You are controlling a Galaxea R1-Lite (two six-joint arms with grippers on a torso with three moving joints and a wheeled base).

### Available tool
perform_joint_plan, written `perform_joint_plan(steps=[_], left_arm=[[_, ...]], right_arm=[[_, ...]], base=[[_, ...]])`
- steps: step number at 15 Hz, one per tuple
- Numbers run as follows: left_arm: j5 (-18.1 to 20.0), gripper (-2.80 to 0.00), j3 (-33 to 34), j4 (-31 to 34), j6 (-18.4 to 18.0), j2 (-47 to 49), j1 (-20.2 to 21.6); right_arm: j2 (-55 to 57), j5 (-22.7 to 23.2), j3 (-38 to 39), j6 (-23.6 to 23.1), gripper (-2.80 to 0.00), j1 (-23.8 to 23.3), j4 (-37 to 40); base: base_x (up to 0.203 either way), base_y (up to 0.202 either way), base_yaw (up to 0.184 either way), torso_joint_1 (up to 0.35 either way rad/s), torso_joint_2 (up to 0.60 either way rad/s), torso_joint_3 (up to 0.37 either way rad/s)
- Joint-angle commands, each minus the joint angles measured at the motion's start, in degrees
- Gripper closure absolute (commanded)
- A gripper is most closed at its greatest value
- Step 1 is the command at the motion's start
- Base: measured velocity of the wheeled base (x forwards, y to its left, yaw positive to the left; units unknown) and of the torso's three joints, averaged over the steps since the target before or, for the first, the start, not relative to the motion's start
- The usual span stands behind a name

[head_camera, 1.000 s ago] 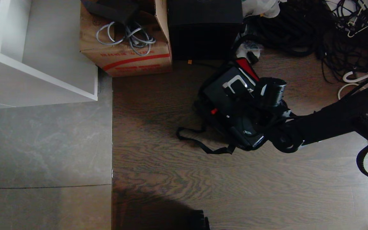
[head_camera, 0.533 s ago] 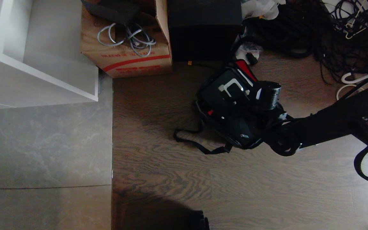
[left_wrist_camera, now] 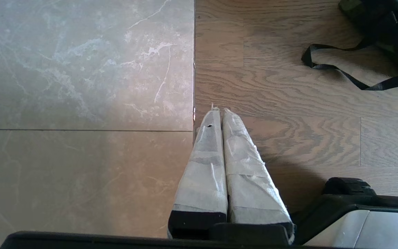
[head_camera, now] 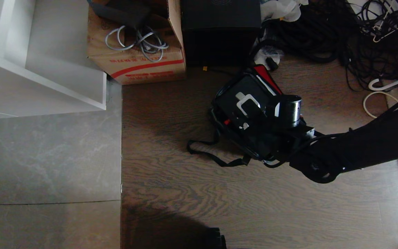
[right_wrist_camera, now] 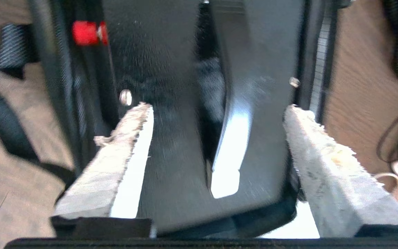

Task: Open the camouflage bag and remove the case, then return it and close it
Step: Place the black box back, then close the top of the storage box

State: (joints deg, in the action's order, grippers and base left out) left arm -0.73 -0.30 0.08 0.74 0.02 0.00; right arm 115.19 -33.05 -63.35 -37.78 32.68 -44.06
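Note:
The camouflage bag (head_camera: 267, 77) lies open on the wood floor, red lining showing at its far edge, and its black strap (head_camera: 212, 155) trails left. Inside sits the black case (head_camera: 235, 103) with its silver-bracketed handle (head_camera: 245, 102) up and a red knob (head_camera: 226, 121) on its side. My right gripper (right_wrist_camera: 218, 108) hovers just over the case (right_wrist_camera: 171, 155). It is open, with the handle's silver bracket (right_wrist_camera: 230, 148) between the spread fingers and touching neither. The red knob (right_wrist_camera: 85, 33) shows beyond. My left gripper (left_wrist_camera: 218, 110) is parked shut over the floor seam, away from the bag (left_wrist_camera: 385, 24).
A brown cardboard box (head_camera: 140, 58) with grey cables and a taller plain black box (head_camera: 219, 31) stand behind the bag. Tangled black cables (head_camera: 358, 38) cover the back right. A white shelf unit (head_camera: 40, 76) is at the left, above grey tiles (head_camera: 47, 162).
The right gripper's fingers have spread from shut on the handle to wide open. The case and bag have shifted slightly leftward and settled. The right arm's elbow has swung lower.

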Motion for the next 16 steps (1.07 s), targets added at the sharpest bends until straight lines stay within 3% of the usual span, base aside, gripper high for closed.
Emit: perform_joint_plan(steps=[1,4,7,10,12,16], left_arm=[[-0.1,0.0,0.0,0.0,0.0,0.0,0.0],[-0.1,0.0,0.0,0.0,0.0,0.0,0.0],[-0.1,0.0,0.0,0.0,0.0,0.0,0.0],[-0.1,0.0,0.0,0.0,0.0,0.0,0.0],[-0.1,0.0,0.0,0.0,0.0,0.0,0.0],[-0.1,0.0,0.0,0.0,0.0,0.0,0.0]], right_arm=[[-5.1,-0.2,4.4,-0.1,-2.8,0.9,0.3],[-9.4,-0.3,10.4,1.4,-2.8,1.0,1.3],[-8.7,-0.3,10.3,12.2,-2.8,2.7,5.7],[-6.8,0.6,6.2,19.4,-2.8,3.9,14.0],[-4.2,4.0,2.7,23.8,-2.8,4.5,16.8],[1.1,11.9,-3.3,26.1,-2.8,4.7,17.1]], base=[[0.0,0.0,0.0,0.0,0.0,0.0],[0.0,0.0,0.0,0.0,0.0,0.0],[0.0,0.0,0.0,0.0,0.0,0.0],[0.0,0.0,0.0,0.0,0.0,0.0],[0.0,0.0,0.0,0.0,0.0,0.0],[0.0,0.0,0.0,0.0,0.0,0.0]])
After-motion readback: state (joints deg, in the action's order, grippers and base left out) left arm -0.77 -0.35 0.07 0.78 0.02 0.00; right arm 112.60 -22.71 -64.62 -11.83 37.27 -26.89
